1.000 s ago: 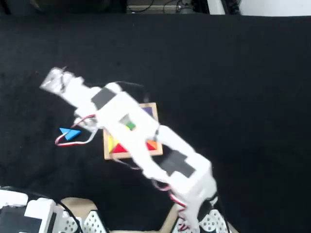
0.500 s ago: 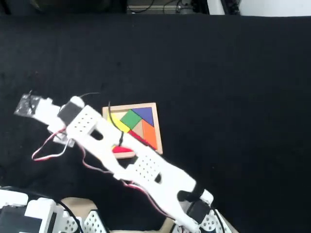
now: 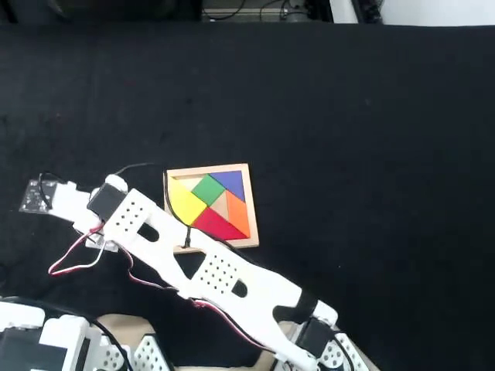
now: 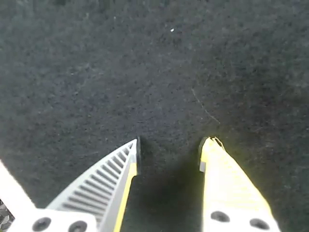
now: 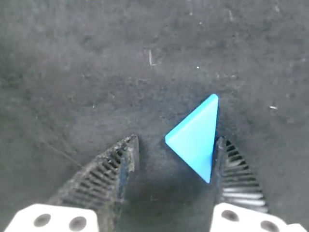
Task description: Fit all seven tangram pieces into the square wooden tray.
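Observation:
The square wooden tray [image 3: 205,167] lies at the table's middle, holding yellow, green, purple, tan, orange and red pieces. My right arm [image 3: 155,239] stretches from the front right base across to the left, over the tray's front left corner. In the right wrist view a light blue triangle piece [image 5: 195,137] lies flat on the black cloth between the fingers of my right gripper [image 5: 176,142], which is open; the piece sits close to one finger [image 5: 231,169]. My left gripper [image 4: 171,142] is open over bare cloth with nothing in it.
Black cloth covers the whole table. The left arm's white base [image 3: 46,332] sits at the front left edge. Red wires [image 3: 73,251] hang off the right arm's wrist. Wide free cloth lies behind and to the right of the tray.
The right arm swung left and stretched out low, uncovering most of the tray. The blue triangle seen left of the tray a second ago is now hidden under the arm in the high view.

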Controlling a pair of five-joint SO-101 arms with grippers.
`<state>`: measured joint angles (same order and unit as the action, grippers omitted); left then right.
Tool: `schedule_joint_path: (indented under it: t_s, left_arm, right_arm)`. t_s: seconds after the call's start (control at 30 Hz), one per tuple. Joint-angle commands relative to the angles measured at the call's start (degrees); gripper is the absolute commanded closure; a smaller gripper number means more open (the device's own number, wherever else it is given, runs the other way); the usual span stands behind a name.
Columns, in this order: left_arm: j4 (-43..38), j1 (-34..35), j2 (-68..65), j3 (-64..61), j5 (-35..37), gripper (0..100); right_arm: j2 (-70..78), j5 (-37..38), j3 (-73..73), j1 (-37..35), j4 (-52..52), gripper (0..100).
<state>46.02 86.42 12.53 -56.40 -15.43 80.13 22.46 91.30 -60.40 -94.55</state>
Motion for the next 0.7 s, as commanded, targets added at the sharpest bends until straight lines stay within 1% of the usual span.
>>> schedule_joint_path:
  t_s: [0.0,0.1,0.27,0.37,0.53,0.6,0.67]
  left_arm:
    - [-0.2,0.8,-1.8,-2.3,-0.8,79]
    - [-0.2,0.8,-1.8,-2.3,-0.8,79]
    - [-0.2,0.4,-1.8,-2.3,-0.8,79]
    - [-0.2,0.4,-1.8,-2.3,-0.8,79]
    - [-0.2,0.4,-1.8,-2.3,-0.8,79]
    - [-0.2,0.4,-1.8,-2.3,-0.8,79]
    - [-0.2,0.3,-1.8,-2.3,-0.8,79]
  right_arm:
    - [-1.1,3.8,1.0,1.4,-0.3,74.0]
    - [-0.9,4.4,1.2,1.5,-1.1,74.7]
    - [-0.8,4.8,1.4,1.5,0.9,85.0]
    - [-1.1,7.3,1.4,1.8,2.7,83.0]
    - [-0.9,8.3,0.9,1.9,3.4,81.2]
    - [-0.9,11.1,0.9,1.9,1.8,81.2]
    - [-0.8,13.9,0.9,1.8,-0.3,83.5]
